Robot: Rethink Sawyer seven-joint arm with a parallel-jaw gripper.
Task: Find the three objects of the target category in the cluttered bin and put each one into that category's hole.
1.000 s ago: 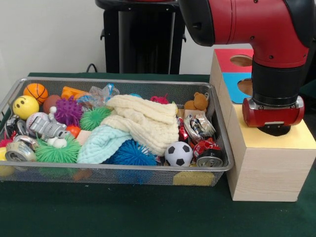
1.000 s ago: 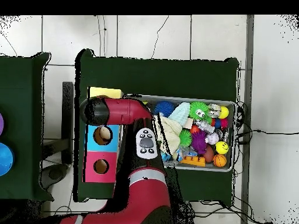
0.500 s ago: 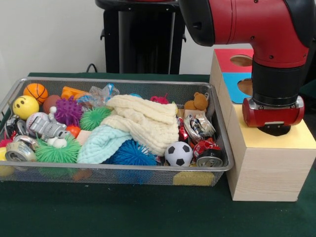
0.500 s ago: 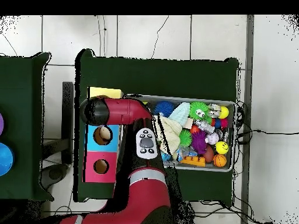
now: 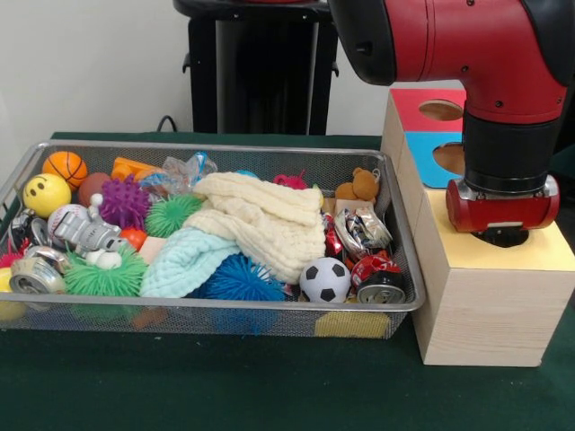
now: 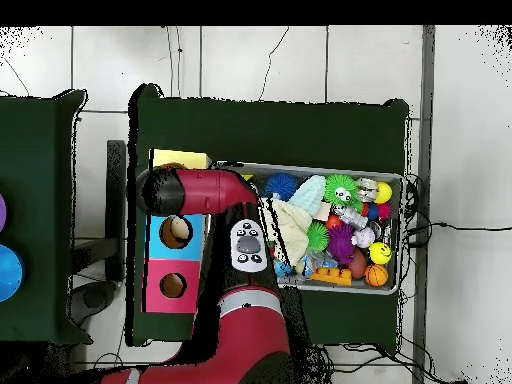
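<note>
With the gripper low over the yellow panel of the sorting box, its grasp impossible to tell, the arm should lift straight clear before crossing to the bin, where the cluttered objects sit

The red and black arm reaches across from above and bends straight down at the wrist. Its gripper points downward, mostly hidden beneath the red wrist collar; the jaws cannot be made out.
</note>
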